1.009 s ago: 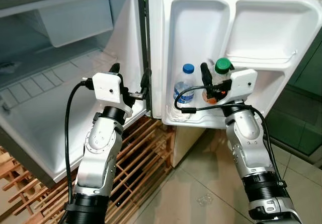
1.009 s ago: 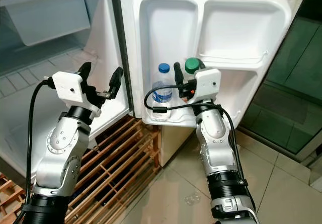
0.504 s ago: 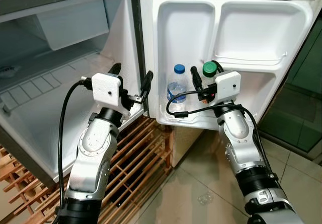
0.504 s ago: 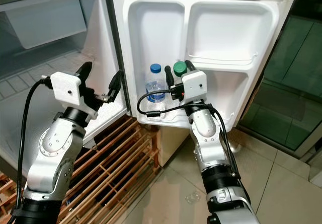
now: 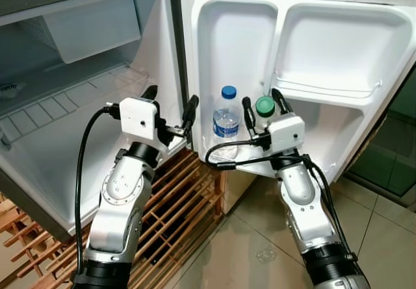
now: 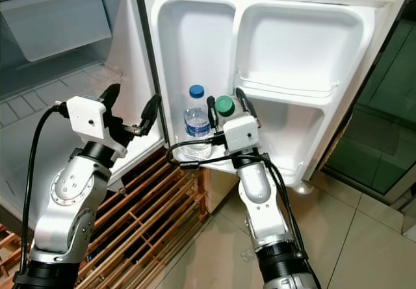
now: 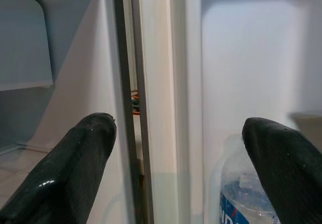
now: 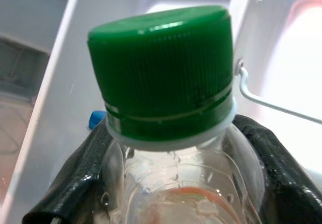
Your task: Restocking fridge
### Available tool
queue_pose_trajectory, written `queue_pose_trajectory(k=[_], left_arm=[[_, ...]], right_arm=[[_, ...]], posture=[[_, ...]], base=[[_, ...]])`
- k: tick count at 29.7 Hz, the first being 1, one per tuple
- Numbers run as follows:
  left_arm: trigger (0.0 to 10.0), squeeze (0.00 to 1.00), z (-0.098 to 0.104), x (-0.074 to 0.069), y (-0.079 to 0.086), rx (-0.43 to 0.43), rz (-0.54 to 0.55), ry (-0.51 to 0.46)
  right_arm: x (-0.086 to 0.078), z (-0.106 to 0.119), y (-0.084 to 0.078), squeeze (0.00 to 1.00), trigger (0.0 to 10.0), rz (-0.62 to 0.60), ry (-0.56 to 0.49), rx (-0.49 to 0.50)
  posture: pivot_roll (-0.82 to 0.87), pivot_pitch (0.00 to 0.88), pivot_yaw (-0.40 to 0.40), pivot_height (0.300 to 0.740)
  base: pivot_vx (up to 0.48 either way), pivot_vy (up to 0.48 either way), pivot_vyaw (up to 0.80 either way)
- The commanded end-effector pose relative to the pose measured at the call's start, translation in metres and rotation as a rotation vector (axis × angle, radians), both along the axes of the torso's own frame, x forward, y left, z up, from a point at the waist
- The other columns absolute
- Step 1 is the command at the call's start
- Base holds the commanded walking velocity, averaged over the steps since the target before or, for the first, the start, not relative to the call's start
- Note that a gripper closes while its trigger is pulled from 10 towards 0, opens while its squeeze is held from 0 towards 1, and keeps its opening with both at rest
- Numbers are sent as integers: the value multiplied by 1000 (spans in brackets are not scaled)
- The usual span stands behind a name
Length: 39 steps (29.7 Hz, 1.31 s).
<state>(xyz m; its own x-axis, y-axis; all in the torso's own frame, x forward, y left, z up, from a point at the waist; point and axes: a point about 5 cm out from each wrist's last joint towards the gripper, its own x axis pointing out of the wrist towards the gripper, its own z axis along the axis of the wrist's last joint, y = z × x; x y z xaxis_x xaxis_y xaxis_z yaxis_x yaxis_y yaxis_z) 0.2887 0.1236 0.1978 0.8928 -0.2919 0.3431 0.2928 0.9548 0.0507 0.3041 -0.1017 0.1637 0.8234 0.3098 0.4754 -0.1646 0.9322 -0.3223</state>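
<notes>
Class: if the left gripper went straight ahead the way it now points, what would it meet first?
Probably the hinge edge of the fridge door, which lies between the left gripper's open fingers; depth is unclear.

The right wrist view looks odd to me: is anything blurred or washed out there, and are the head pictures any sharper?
Right wrist view: the green cap is sharp, the background soft, with washed-out brightness at one edge. Left eye view: evenly lit and crisp; the fridge door is bright white.

My left pincer sits centre-left, fingers spread; my right pincer, centre frame, grips a bottle.
</notes>
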Motion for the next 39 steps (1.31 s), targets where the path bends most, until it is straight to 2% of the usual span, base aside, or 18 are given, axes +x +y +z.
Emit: queue_pose_trajectory(k=[1,5,9,12,14,17,20,22,24,26,28,29,33,39], left_arm=[[10000,0,2,0,-1,-3,0,-4],[10000,0,2,1,-2,-6,0,-4],[10000,0,2,1,-1,-7,6,-6],[10000,0,1,0,-1,-7,7,-6],[10000,0,1,0,-1,-7,8,-5],[10000,0,1,0,-1,-7,9,-3],[10000,0,1,1,-1,-9,10,-2],[10000,0,1,1,-2,-9,10,-2],[10000,0,1,1,-1,-10,11,-1],[10000,0,0,1,-1,-10,12,-1],[10000,0,0,0,-1,-13,15,0],[10000,0,0,0,-1,-13,15,0],[10000,0,0,0,0,-13,15,2],[10000,0,0,-1,1,-8,13,5]], right_arm=[[-3,10,5,0,0,26,-65,-39],[-6,9,8,0,0,42,-84,-89],[-14,27,11,0,0,46,-209,-107],[-18,39,12,0,0,35,-269,-98],[-20,42,12,0,0,37,-273,-88],[-21,39,12,0,0,48,-249,-79],[-20,22,18,0,0,128,-107,-57],[-21,17,20,0,0,158,-73,-55],[-16,8,18,0,0,158,17,0],[-14,5,17,0,0,158,42,14],[-9,-4,11,0,0,137,65,-18],[-9,-4,11,0,0,137,65,-18],[-4,-10,6,0,0,119,13,-167],[3,-7,5,0,0,113,-42,-245]], posture=[[-80,0,65,740],[-80,0,63,740],[-77,0,60,740],[-77,0,59,740],[-77,0,59,740],[-82,0,61,740],[-86,0,62,740],[-86,0,63,740],[-86,0,64,740],[-86,0,64,740],[-85,0,65,740],[-85,0,65,740],[-80,0,72,740],[-76,0,81,740]], base=[[0,0,0],[0,0,0],[0,0,0],[0,0,0],[0,0,0],[0,0,0],[0,0,0],[0,0,0],[0,0,0],[0,0,0],[0,0,0],[0,0,0],[0,0,0],[0,0,0]])
